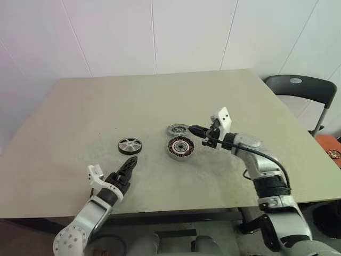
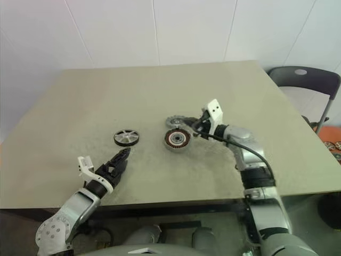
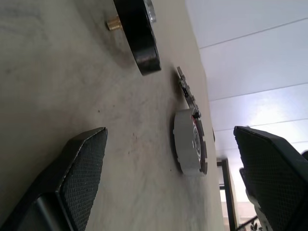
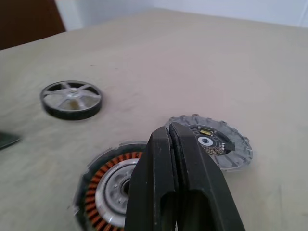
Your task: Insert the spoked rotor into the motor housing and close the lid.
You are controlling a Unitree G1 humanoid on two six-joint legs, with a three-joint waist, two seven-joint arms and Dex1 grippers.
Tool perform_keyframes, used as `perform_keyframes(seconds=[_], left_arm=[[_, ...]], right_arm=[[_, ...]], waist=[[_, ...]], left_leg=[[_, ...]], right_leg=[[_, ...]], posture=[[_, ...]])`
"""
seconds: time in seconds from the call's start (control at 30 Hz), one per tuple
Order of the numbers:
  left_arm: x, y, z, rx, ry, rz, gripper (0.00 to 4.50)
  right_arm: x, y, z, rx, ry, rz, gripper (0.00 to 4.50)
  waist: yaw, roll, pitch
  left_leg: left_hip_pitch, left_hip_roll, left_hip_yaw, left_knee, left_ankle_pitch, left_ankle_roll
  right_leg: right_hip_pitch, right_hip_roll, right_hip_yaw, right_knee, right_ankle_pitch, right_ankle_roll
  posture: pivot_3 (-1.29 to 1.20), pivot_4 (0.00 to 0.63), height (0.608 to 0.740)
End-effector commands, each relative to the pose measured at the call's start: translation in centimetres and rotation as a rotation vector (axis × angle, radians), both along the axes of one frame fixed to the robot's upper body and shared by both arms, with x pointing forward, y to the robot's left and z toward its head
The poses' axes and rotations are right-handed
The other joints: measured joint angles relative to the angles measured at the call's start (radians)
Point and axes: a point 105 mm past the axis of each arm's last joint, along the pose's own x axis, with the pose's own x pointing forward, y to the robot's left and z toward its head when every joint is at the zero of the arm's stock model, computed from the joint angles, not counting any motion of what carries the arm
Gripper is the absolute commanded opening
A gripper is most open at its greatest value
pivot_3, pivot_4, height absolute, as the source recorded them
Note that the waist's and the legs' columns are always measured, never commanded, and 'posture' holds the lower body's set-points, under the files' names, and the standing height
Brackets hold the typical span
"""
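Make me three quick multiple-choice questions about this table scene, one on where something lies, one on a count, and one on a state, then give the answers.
1. Where does the spoked rotor lie?
A. Inside the motor housing
B. On the table, apart from the housing, on the left gripper's side
C. Between the right gripper's fingers

2. How many round motor parts lie on the table?
A. Two
B. Three
C. Five

3. How do the fingers of the right gripper stand?
A. Shut, holding nothing
B. Wide open
C. Shut on the lid

Answers: 1 B, it sits alone left of the motor housing. 2 B, rotor, housing and lid. 3 A, the fingers meet above the housing with nothing between them.
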Motion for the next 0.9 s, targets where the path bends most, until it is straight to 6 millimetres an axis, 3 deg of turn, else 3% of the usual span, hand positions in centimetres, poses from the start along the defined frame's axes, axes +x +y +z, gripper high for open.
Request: perform_keyframes(seconds=[0.03,0.23,0.43,0.53,0.7,0.9], left_arm=[[1.4,2.3,0.6,0.002,-0.018,0.093,4.5],[3.8,3.1,1.4,0.026,-0.041,0.114,4.5],[4.9,2.3,-0.3,0.073,0.046,0.071,4.5],[5.2,2.3,-1.2,0.064,0.093,0.079,3.94],[5.6,2.5,-0.9,0.065,0.098,0.104,2.34],[5.4,3.0,-1.9,0.034,0.157,0.16,0.5]], right_arm=[[-1.4,-0.3,1.2,-0.006,-0.024,0.098,0.04],[-2.3,-0.9,0.6,-0.057,0.0,0.14,0.04],[-2.3,-0.6,0.7,-0.046,-0.007,0.133,0.04],[-2.3,-0.5,0.6,-0.042,-0.007,0.127,0.0],[-2.5,-0.2,0.4,-0.03,-0.001,0.122,0.0],[-2.6,0.0,0.2,-0.025,0.004,0.119,0.0]], waist=[[0.007,0.0,0.0],[0.013,-0.001,0.0],[0.014,-0.002,0.0],[0.017,-0.001,0.0],[0.015,-0.002,0.0],[0.014,-0.002,-0.001]], left_leg=[[0.0,0.0,0.001,0.0,0.0,0.0],[0.0,0.002,0.011,0.0,-0.001,0.001],[0.0,0.007,0.016,0.0,-0.002,0.002],[0.0,0.009,0.017,0.0,-0.003,0.001],[0.001,0.011,0.019,0.002,-0.003,0.001],[0.001,0.013,0.019,0.001,-0.003,0.001]], right_leg=[[0.0,0.0,0.0,0.0,0.0,0.0],[-0.002,-0.003,0.0,0.0,0.0,-0.003],[-0.002,-0.003,0.0,-0.001,0.003,-0.001],[-0.002,-0.003,0.0,-0.001,0.005,-0.001],[-0.002,-0.003,-0.001,-0.001,0.007,-0.002],[-0.002,-0.002,-0.001,-0.003,0.009,-0.001]], posture=[[0.0,0.0,0.74],[0.0,0.0,0.74],[0.0,0.0,0.74],[0.0,0.0,0.74],[0.0,0.0,0.74],[0.0,0.0,0.74]])
